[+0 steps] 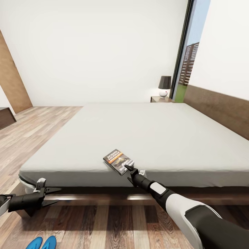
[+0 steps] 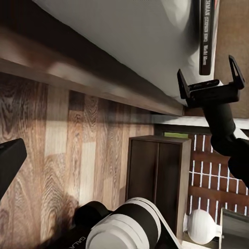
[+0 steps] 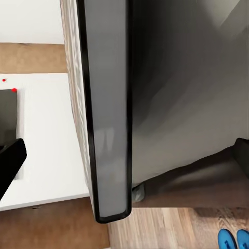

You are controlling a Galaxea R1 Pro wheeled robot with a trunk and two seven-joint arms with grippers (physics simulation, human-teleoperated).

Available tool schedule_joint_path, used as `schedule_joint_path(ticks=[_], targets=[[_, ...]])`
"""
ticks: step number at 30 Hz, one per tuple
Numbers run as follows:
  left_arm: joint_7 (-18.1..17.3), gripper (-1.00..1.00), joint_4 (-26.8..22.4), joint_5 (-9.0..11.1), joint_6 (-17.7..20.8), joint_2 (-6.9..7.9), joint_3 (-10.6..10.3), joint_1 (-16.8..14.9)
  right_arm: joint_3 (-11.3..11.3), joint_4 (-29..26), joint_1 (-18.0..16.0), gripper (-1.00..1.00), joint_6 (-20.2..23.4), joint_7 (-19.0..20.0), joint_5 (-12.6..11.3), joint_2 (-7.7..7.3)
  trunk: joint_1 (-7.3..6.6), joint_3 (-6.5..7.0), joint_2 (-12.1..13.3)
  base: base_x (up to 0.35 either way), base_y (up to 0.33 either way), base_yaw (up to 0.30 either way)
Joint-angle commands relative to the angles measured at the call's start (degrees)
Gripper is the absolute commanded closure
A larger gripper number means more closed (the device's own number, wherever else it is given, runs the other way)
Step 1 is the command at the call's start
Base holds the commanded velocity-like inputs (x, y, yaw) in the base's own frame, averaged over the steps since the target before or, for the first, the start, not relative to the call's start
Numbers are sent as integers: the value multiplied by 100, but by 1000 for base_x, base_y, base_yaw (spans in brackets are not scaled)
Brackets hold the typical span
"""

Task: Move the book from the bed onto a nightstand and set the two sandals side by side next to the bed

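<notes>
The book lies flat on the off-white bed, close to the mattress's front edge. My right gripper is at the book's near corner and stands open. In the left wrist view its fingers are spread just short of the book's spine. In the right wrist view the book's edge looms close between the spread fingers. My left gripper hovers open and empty by the bed frame's front left corner. The two blue sandals lie together on the floor below it. A nightstand stands beyond the bed.
A black-shaded lamp stands on the far nightstand, beside a tall window. The wooden headboard runs along the bed's right side. Wood floor stretches left of the bed. A dark cabinet with a lamp appears in the left wrist view.
</notes>
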Motion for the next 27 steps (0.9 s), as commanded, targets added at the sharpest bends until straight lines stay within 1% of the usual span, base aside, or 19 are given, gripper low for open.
schedule_joint_path(ticks=[1,27], targets=[[-26,-100,-2,-41,60,5,29,-2,42,7,-5,-100,24,14,-60,0,-1,-5,-2,0,0,0],[-25,-100,-1,-41,59,32,28,-2,44,7,-5,-100,24,5,-60,0,-1,-5,-2,0,0,0]])
